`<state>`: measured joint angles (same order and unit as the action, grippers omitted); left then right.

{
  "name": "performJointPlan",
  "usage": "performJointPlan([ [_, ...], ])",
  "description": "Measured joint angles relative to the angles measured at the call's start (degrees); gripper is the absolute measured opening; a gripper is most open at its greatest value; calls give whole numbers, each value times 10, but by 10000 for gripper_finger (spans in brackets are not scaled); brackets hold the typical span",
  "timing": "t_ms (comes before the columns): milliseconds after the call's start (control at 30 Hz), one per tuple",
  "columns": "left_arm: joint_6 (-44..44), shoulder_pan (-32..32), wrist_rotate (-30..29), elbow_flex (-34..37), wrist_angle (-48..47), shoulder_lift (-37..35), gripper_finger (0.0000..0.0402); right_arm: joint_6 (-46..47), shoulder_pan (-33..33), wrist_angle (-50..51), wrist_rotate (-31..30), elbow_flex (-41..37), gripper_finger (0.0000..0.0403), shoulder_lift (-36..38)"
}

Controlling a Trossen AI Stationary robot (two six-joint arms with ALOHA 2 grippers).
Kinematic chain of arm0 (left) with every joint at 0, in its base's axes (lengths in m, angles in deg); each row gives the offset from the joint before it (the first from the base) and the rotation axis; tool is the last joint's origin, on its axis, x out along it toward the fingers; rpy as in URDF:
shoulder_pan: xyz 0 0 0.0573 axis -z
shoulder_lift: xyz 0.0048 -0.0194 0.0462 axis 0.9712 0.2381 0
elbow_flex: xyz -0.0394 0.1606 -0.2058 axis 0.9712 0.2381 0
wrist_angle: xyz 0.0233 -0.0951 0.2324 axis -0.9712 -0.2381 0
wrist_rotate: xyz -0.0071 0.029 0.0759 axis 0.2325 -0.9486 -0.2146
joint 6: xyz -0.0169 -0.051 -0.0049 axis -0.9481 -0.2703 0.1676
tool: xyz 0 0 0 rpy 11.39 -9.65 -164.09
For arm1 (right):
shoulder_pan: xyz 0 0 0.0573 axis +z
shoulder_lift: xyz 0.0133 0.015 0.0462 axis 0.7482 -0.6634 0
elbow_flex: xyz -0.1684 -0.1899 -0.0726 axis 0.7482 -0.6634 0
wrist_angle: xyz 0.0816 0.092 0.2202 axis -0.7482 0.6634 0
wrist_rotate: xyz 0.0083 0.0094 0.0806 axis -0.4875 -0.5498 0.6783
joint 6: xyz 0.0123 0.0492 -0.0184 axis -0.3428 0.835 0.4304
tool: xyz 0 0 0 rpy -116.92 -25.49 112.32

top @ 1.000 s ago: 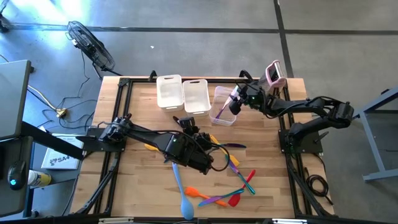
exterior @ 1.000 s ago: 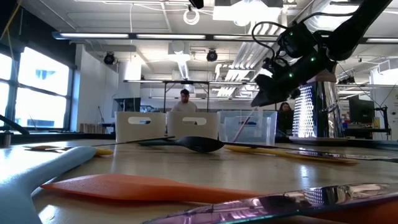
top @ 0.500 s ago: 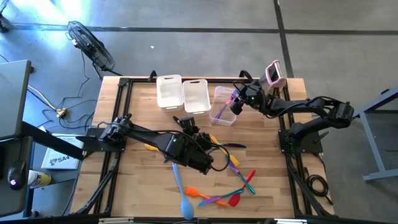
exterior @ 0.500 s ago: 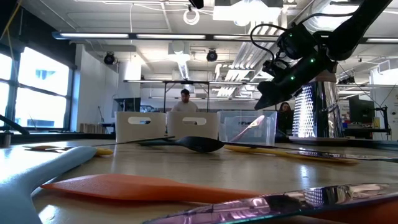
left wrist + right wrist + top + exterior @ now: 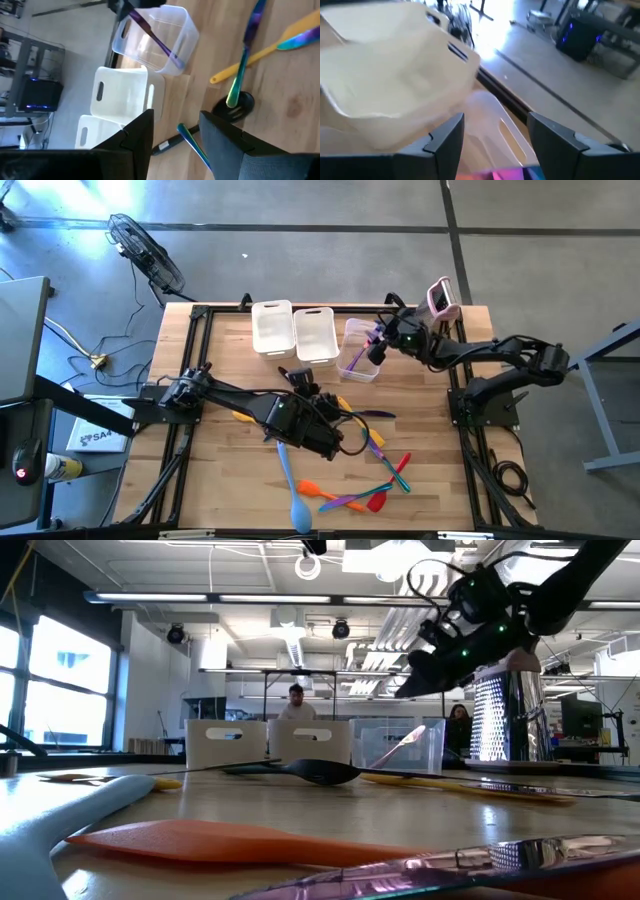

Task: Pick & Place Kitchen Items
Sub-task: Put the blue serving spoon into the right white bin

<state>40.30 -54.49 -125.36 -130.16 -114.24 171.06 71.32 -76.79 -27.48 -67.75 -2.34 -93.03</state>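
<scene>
My right gripper (image 5: 376,348) hangs open just above the clear tub (image 5: 360,350) at the table's far middle. A purple utensil (image 5: 155,37) leans in that tub, its handle on the tub's floor and its head rising toward the gripper; the head's edge (image 5: 510,175) shows below the spread fingers. My left gripper (image 5: 318,397) hovers open over the table's middle, above loose utensils. A teal handle (image 5: 192,142) shows in the gap between its fingers, on the table beyond them. Several utensils lie flat: light blue (image 5: 292,490), orange (image 5: 318,490), red (image 5: 385,495).
Two white tubs (image 5: 272,327) (image 5: 315,333) stand left of the clear tub along the far edge. An upright pink-and-white object (image 5: 440,298) stands at the far right corner. A yellow utensil (image 5: 245,418) lies under the left arm. People show in the room beyond.
My right gripper has tipped upward and risen slightly above the clear tub, its fingers as wide as before. The purple utensil has settled in the tub and now leans there with its blade showing. My left arm has kept still.
</scene>
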Motion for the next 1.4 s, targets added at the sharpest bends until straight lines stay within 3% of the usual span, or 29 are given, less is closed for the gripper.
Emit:
performJointPlan([
  [200,20,0,35,0,0,0,152,1,46,-13,39,0,211,52],
  [367,28,0,40,0,0,0,152,48,93,5,129,0,211,117],
  [567,35,0,70,0,0,0,152,140,148,13,315,0,211,180],
  [700,62,2,154,0,0,0,152,185,190,13,459,0,211,193],
  [833,82,19,245,0,0,1,152,198,240,20,540,0,211,190],
  [1000,120,66,303,0,0,14,152,198,315,55,520,0,211,187],
  [1400,124,159,281,0,24,63,152,242,496,51,392,0,211,186],
])
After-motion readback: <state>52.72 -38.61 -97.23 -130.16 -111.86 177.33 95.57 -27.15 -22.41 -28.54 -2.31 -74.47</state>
